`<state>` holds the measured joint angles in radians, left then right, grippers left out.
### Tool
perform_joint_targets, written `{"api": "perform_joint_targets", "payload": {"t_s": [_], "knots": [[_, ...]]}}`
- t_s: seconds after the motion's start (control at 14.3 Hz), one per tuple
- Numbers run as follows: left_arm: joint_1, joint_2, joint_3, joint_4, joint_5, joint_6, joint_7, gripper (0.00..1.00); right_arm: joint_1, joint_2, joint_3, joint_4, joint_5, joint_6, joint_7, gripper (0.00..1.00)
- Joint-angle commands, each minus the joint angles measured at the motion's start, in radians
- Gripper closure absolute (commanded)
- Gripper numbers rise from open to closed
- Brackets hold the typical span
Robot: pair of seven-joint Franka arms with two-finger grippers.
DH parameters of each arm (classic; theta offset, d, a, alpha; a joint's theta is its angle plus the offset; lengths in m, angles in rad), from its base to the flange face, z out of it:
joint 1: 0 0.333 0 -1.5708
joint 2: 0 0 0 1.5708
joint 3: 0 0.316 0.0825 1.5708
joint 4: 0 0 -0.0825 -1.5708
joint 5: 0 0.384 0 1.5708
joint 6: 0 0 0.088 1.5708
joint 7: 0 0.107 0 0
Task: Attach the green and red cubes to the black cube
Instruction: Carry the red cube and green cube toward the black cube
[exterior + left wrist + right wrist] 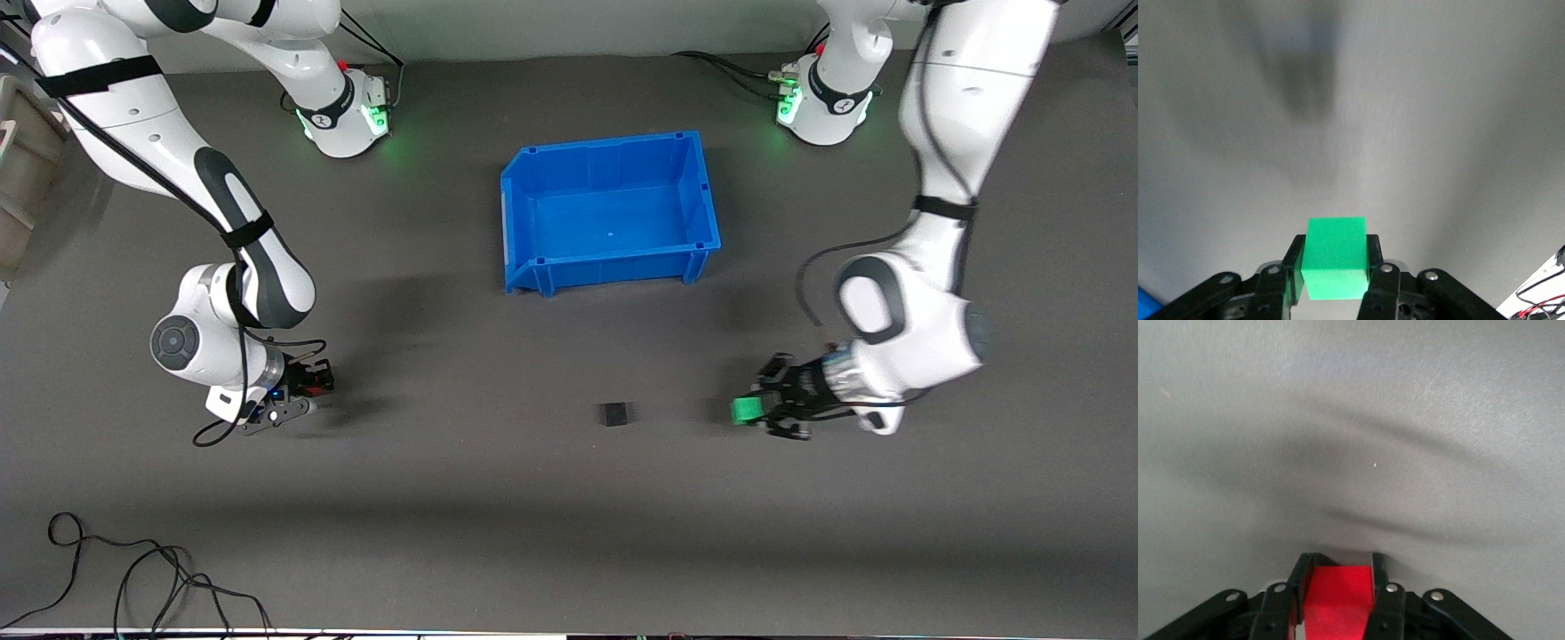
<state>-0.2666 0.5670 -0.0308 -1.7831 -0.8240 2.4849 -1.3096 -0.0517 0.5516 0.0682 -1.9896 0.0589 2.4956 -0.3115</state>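
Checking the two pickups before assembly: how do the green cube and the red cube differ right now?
Colour: the green cube is bright green, the red cube bright red.
Holder: the green cube is clamped in the left end effector, the red one in the right end effector.
Place: the green cube is toward the left arm's end of the table, the red toward the right arm's, with the black cube on the mat between.
Both are gripped between two fingers.

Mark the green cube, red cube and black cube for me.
green cube (1335, 257), left wrist view, its front face.
red cube (1337, 600), right wrist view, its top face.
black cube (613, 413), front view, its top face.
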Motion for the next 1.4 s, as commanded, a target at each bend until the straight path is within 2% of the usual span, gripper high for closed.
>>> {"api": "perform_joint_targets", "payload": {"t_s": [0.0,0.14,0.28,0.56,0.84,1.12,1.33], "knots": [[-0.098,0.105,0.02,0.1,-0.007,0.083,-0.14,0.79,0.009,-0.027,0.001,-0.018,0.115,0.016,0.078,1.0],[-0.153,0.143,0.02,0.119,-0.007,0.129,-0.16,0.79,0.012,-0.022,0.002,0.004,0.182,0.009,0.159,1.0],[-0.193,0.169,0.02,0.125,-0.013,0.166,-0.163,0.79,0.025,-0.021,0.01,0.008,0.226,0.011,0.335,1.0],[-0.236,0.231,0.02,0.177,-0.004,0.192,-0.218,0.79,0.18,-0.009,0.004,0.073,0.226,0.008,0.808,1.0],[-0.253,0.232,0.02,0.186,0.0,0.192,-0.217,0.79,0.288,0.072,-0.002,0.202,0.21,0.006,1.234,1.0],[-0.279,0.231,0.02,0.179,0.014,0.186,-0.204,0.82,0.383,0.165,-0.011,0.326,0.171,-0.003,1.567,1.0],[-0.309,0.229,0.02,0.177,0.029,0.187,-0.204,0.82,0.401,0.24,-0.015,0.489,0.101,-0.122,1.796,1.0]]}}
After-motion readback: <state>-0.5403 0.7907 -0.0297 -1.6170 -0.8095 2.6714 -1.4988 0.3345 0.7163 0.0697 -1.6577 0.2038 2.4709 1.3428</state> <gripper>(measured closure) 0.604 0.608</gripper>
